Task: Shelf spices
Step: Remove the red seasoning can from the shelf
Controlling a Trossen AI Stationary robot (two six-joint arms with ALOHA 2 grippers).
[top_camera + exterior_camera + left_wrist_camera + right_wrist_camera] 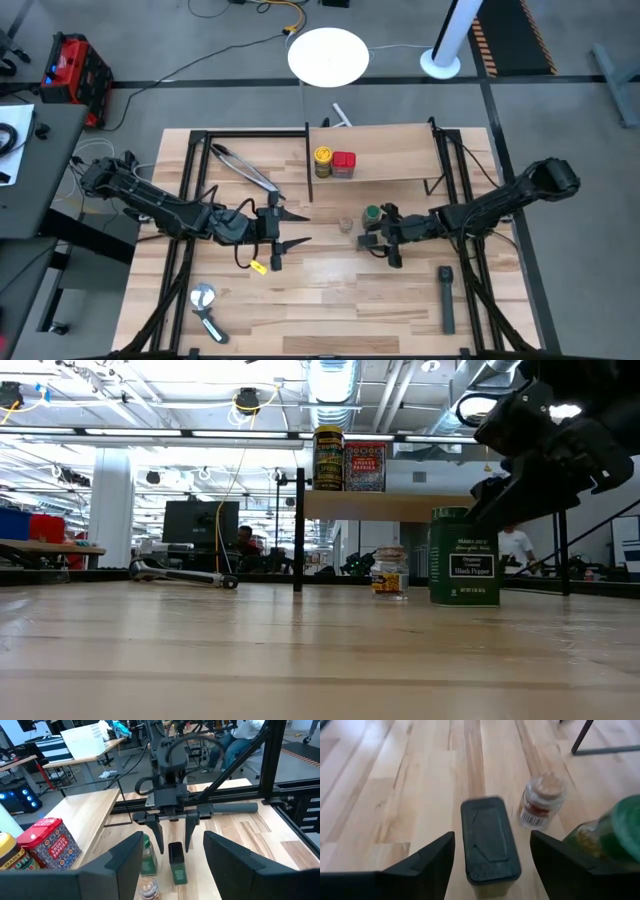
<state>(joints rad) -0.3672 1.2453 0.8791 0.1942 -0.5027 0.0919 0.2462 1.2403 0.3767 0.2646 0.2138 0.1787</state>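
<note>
Pale wood fills the high view: my shelf (400, 150) stands at the table's far side with the yellow jar (323, 158) and red tin (344, 163) on it. My right gripper (375, 238) hovers spread just beside the green-lidded jar (371, 214); my left gripper (297, 228) waits spread, well apart.

From the low view, the dark green tin (464, 557) stands upright on the table beside the small clear jar (389, 572).

My left wrist view shows the right gripper's fingers straddling the tin.

My right wrist view shows the tin between my open fingers (427, 862), untouched.
</note>
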